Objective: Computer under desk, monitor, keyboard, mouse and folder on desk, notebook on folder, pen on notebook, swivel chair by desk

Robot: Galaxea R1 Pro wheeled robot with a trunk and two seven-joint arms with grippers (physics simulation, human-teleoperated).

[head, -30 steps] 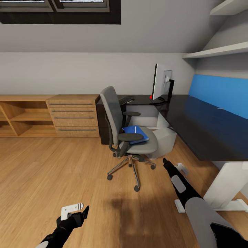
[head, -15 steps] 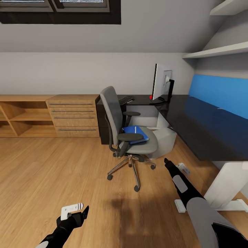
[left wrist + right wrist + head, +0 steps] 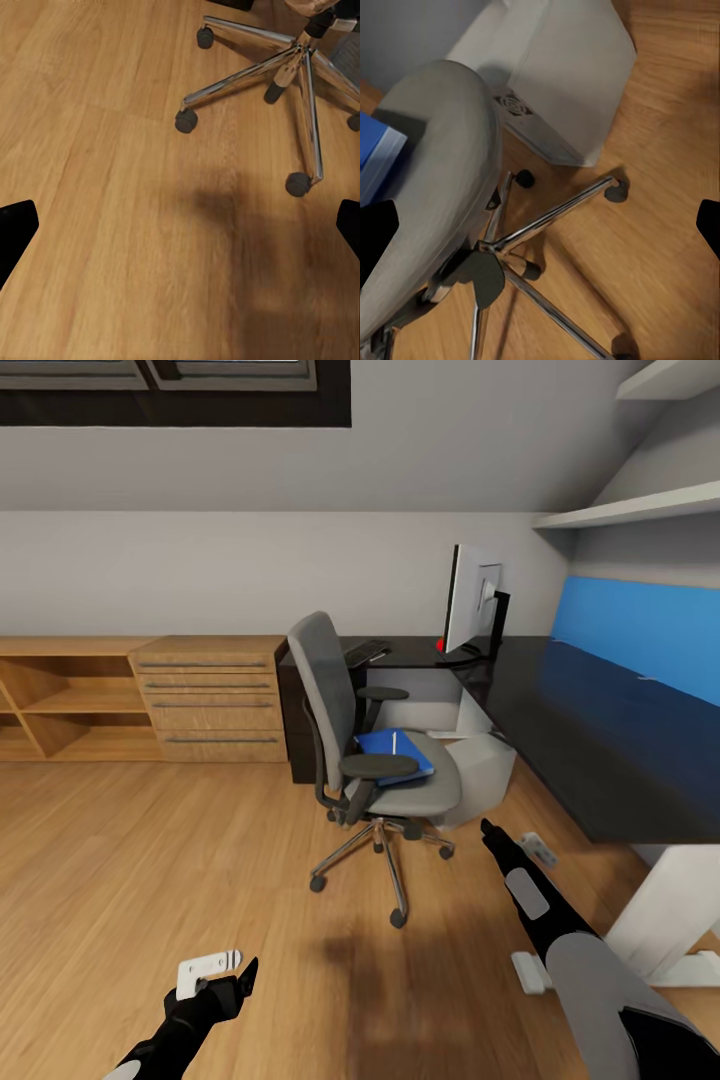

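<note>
Claw spread, our right claw (image 3: 487, 828) should rise over the swivel chair (image 3: 385, 760) seat toward the blue folder (image 3: 396, 754) there.

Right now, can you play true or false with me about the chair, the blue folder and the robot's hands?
1. The blue folder lies on the seat of the swivel chair. True.
2. The monitor stands on the floor. False: it stands on the black desk.
3. The right gripper is holding the folder. False: it is open and empty, reaching toward the chair.
4. The computer sits on the floor under the desk, behind the chair. True.
5. The left gripper is open, low over the wood floor. True.
</note>
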